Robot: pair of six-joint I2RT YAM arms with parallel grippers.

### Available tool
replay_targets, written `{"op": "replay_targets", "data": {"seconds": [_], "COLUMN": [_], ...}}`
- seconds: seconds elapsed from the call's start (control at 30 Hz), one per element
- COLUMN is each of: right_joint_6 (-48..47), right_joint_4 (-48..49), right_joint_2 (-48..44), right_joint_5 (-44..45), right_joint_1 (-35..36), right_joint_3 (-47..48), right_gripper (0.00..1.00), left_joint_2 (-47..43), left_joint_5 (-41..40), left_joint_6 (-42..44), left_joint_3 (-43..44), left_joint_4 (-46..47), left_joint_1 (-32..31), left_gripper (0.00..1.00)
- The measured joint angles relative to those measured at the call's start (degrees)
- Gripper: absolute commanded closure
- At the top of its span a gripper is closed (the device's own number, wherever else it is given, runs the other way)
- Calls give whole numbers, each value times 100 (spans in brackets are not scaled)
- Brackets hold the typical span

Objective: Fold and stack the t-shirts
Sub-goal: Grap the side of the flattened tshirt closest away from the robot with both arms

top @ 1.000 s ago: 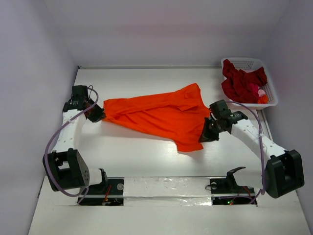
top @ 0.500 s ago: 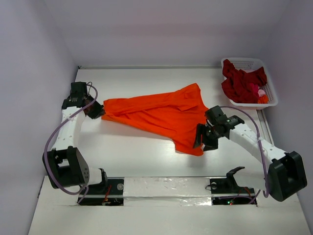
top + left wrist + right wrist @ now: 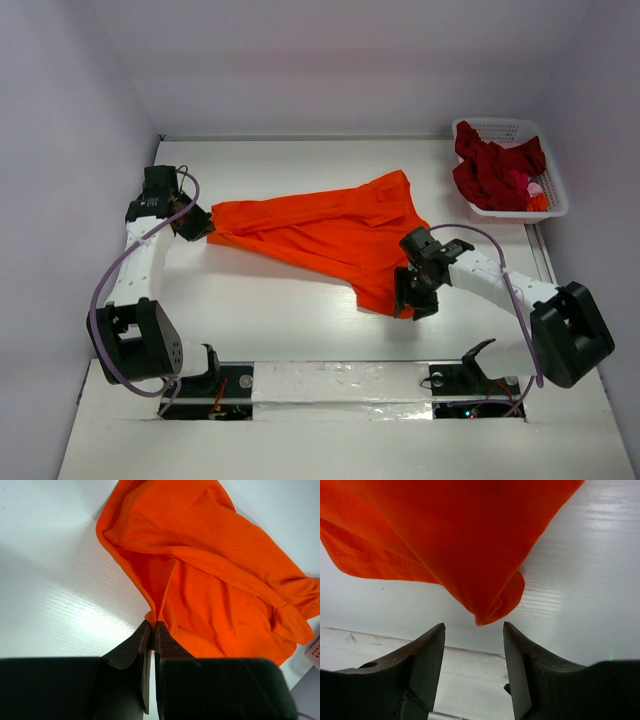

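Note:
A bright orange t-shirt (image 3: 325, 232) lies crumpled across the middle of the white table. My left gripper (image 3: 197, 226) is shut on the shirt's left edge; the left wrist view shows the cloth (image 3: 210, 570) pinched between the closed fingertips (image 3: 153, 625). My right gripper (image 3: 410, 300) is open at the shirt's near right corner (image 3: 495, 610), which hangs just in front of the spread fingers without touching them. Dark red t-shirts (image 3: 492, 168) lie heaped in the basket at the back right.
A white lattice basket (image 3: 545, 195) stands at the back right corner and also holds a small pink and orange item (image 3: 532, 192). White walls enclose the table on three sides. A taped rail (image 3: 340, 385) runs along the near edge.
My right gripper has moved toward the near side, from the shirt's right side down to its near corner. The left gripper has kept its hold and barely shifted.

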Motion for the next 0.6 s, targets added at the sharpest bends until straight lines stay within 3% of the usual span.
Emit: {"op": "replay_targets", "data": {"seconds": [0.6], "right_joint_6": [470], "right_joint_4": [203], "right_joint_2": [57], "right_joint_5": [957], "right_joint_1": [129], "right_joint_3": [52], "right_gripper": [51], "left_joint_2": [79], "left_joint_5": [85], "left_joint_6": [7], "left_joint_3": [249], "left_joint_4": [-76], "left_joint_1": [-2], "left_gripper": [100]}}
